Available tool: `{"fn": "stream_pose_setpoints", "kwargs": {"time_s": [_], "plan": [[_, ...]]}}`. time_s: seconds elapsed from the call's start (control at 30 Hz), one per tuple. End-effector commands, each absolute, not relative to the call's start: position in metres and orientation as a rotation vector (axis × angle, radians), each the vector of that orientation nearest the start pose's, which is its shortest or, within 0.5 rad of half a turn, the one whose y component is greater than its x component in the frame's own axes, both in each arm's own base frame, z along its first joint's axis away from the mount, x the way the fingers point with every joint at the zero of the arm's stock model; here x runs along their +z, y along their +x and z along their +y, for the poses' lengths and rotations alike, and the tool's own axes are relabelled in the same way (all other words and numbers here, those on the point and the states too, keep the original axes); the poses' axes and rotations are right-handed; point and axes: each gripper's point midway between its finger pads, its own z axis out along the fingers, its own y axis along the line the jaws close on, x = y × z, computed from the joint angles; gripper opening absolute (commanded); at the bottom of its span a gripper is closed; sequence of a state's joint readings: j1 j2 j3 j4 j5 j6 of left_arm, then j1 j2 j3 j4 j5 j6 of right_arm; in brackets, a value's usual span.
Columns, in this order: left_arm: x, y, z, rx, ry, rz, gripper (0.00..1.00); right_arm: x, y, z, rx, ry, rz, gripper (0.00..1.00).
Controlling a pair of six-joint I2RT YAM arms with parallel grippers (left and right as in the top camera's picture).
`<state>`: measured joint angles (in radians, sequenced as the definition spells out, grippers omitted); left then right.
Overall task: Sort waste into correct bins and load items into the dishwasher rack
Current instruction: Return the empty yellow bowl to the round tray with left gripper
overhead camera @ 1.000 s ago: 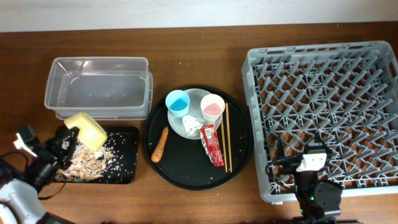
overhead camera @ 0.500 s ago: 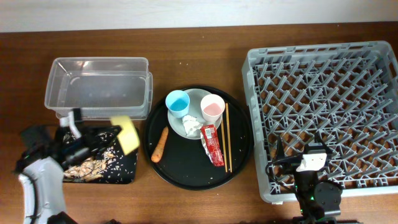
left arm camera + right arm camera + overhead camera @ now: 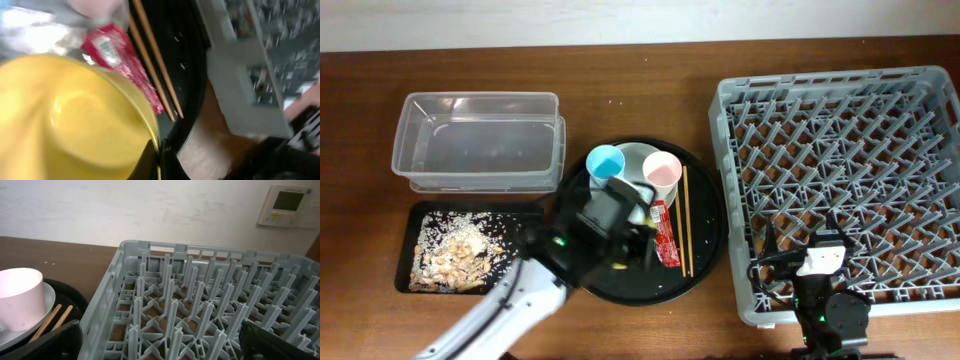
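Yellow bowl (image 3: 65,120) above red wrapper (image 3: 117,55) and chopsticks (image 3: 160,65), pale scraps (image 3: 448,255) in black tray (image 3: 404,250).

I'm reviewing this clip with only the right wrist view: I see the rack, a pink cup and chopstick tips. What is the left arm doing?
Observer: Overhead, it reaches across the round black tray. The left gripper is clamped on the rim of the yellow bowl.
Operator: Any food in that bowl?
Observer: Its inside looks bare, though blurred. The pale scraps lie in the small black tray.
Operator: Anything loaded in the rack?
Observer: No, overhead the rack holds no dishes.
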<state>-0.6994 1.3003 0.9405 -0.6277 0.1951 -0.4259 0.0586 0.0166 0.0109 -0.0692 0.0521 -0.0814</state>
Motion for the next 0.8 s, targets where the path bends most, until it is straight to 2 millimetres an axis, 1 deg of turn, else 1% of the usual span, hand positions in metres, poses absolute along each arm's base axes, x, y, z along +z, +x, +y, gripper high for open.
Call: {"fn": "stream_pose_setpoints", "kwargs": {"time_s": [0.0, 0.1, 0.23, 0.33, 0.4, 0.47, 0.5, 0.57, 0.6, 0.63, 0.67, 0.73, 0.77], "plan": [[0.127, 0.227, -0.252, -0.458, 0.502, 2.604, 0.00, 0.155, 0.246, 0.002, -0.068, -0.058, 1.653, 0.98], [0.106, 0.215, -0.262, -0.402, 0.579, 2.648, 0.00, 0.155, 0.246, 0.002, -0.067, -0.058, 1.653, 0.98], [0.081, 0.214, -0.260, -0.338, 0.596, 2.716, 0.00, 0.155, 0.246, 0.002, -0.068, -0.058, 1.653, 0.98], [0.065, 0.220, -0.248, -0.203, 0.584, 2.739, 0.00, 0.155, 0.246, 0.002, -0.067, -0.058, 1.653, 0.98], [0.055, 0.216, -0.249, -0.203, 0.599, 2.775, 0.00, 0.155, 0.246, 0.002, -0.067, -0.058, 1.653, 0.98], [0.052, 0.214, -0.249, -0.205, 0.603, 2.786, 0.00, 0.155, 0.246, 0.002, -0.067, -0.058, 1.653, 0.98], [0.052, 0.214, -0.250, -0.205, 0.604, 2.786, 0.03, 0.155, 0.246, 0.002, -0.067, -0.058, 1.653, 0.98], [0.052, 0.214, -0.250, -0.204, 0.603, 2.786, 0.36, 0.155, 0.246, 0.002, -0.067, -0.058, 1.653, 0.98], [0.052, 0.214, -0.250, -0.205, 0.604, 2.786, 0.44, 0.155, 0.246, 0.002, -0.067, -0.058, 1.653, 0.98], [0.052, 0.214, -0.250, -0.206, 0.604, 2.786, 0.48, 0.155, 0.246, 0.002, -0.067, -0.058, 1.653, 0.98], [0.052, 0.212, -0.252, -0.231, 0.609, 2.794, 0.49, 0.155, 0.246, 0.002, -0.067, -0.058, 1.653, 0.98], [0.056, 0.212, -0.256, -0.257, 0.614, 2.794, 0.49, 0.155, 0.246, 0.002, -0.067, -0.058, 1.653, 0.98], [0.065, 0.220, -0.254, -0.218, 0.600, 2.772, 0.49, 0.155, 0.246, 0.002, -0.067, -0.058, 1.653, 0.98]]}}
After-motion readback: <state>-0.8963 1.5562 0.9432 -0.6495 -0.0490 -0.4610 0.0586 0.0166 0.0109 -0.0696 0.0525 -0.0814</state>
